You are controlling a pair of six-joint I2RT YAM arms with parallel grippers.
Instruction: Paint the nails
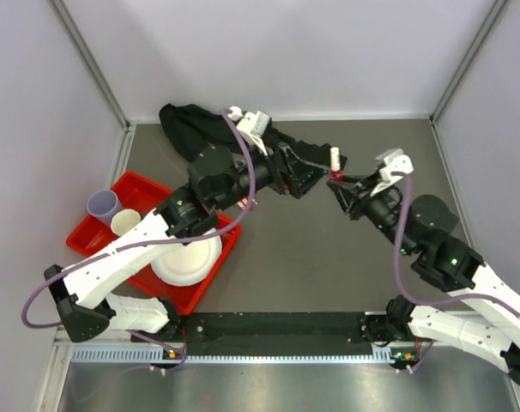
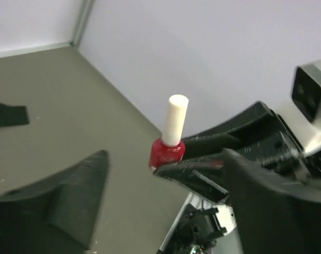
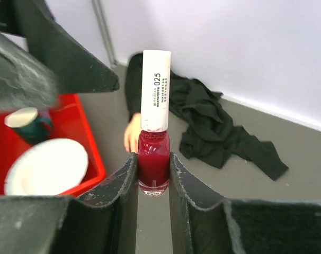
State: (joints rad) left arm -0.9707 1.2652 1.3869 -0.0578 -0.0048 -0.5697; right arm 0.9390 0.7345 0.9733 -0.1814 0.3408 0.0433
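My right gripper [image 3: 152, 159] is shut on a small red polish bottle [image 3: 153, 159] with a tall white cap [image 3: 155, 90] and holds it upright above the table; both also show in the top view, the gripper [image 1: 338, 178] and the bottle [image 1: 335, 163]. My left gripper [image 2: 161, 177] is open and empty, right next to the bottle [image 2: 167, 154]; in the top view it [image 1: 314, 177] is just left of it. A pale mannequin hand [image 3: 131, 133] lies to the left of the bottle, with its black sleeve [image 3: 208, 121] behind it. The nails are too small to make out.
A red tray [image 1: 136, 190] at the left holds a white plate [image 1: 187, 257] and two cups [image 1: 103, 204]. Black fabric [image 1: 187, 129] is bunched at the back under the left arm. Grey walls close in on three sides.
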